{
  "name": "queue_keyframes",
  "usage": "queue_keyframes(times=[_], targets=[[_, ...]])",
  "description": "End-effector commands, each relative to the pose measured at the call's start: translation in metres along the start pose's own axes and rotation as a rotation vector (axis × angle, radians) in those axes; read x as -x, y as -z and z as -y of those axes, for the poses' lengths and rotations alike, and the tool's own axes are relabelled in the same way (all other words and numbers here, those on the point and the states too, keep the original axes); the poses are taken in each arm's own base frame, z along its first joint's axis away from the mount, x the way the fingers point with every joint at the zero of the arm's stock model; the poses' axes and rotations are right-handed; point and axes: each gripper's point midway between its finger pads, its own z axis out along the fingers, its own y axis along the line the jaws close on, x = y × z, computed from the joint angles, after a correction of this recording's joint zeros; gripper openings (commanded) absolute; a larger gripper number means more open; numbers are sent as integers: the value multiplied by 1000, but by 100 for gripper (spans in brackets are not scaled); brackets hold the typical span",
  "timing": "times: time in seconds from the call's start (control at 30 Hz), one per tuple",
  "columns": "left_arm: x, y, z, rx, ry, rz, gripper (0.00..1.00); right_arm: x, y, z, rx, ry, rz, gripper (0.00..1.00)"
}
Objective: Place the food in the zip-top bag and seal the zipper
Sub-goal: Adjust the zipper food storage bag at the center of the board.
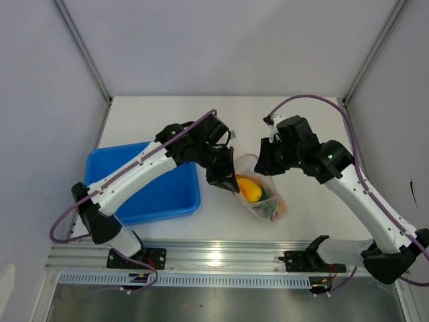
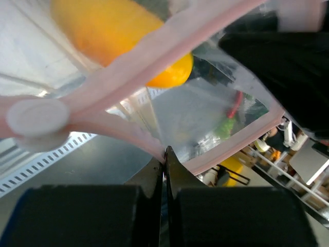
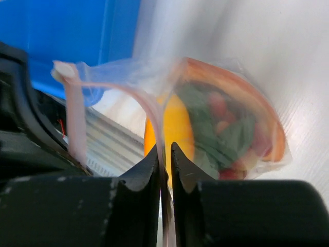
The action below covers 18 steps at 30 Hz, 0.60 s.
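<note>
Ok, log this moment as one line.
left gripper: shut on zipper | right gripper: shut on zipper | food: inside zip-top bag | zipper: unsealed

Your left arm (image 1: 144,164) reaches right, your right arm (image 1: 355,188) left. Left gripper (image 2: 164,157): fingers pressed together. Right gripper (image 3: 164,154): fingers a sliver apart, near the left one.

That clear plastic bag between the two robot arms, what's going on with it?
Two robot arms are closing a clear, crinkly plastic zip-top bag. The toy foods, a yellow-orange piece with green and red bits, are already inside. The left arm and the right arm each pinch the pinkish-red zipper strip in their jaws. The mouth between them gapes, so it isn't sealed yet. A blue plastic tray sits to one side.
</note>
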Motion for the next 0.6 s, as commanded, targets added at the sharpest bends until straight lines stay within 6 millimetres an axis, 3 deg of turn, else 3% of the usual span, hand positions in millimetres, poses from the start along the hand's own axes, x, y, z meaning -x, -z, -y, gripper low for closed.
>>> queue_keyframes(times=[0.0, 0.1, 0.3, 0.47, 0.57], targets=[[11, 19, 5, 44, -88, 72, 1, 0, 20, 4, -29, 38, 14, 15], [19, 33, 15, 39, -150, 120, 1, -9, 26, 11, -47, 79, -15, 0], [34, 55, 35, 3, -275, 219, 1, -20, 48, 8, -27, 75, -30, 0], [35, 55, 57, -100, -388, 211, 1, -24, 72, -19, 90, 9, -40, 0], [30, 50, 72, -192, -456, 181, 1, -27, 75, -40, 184, -37, -57, 0]])
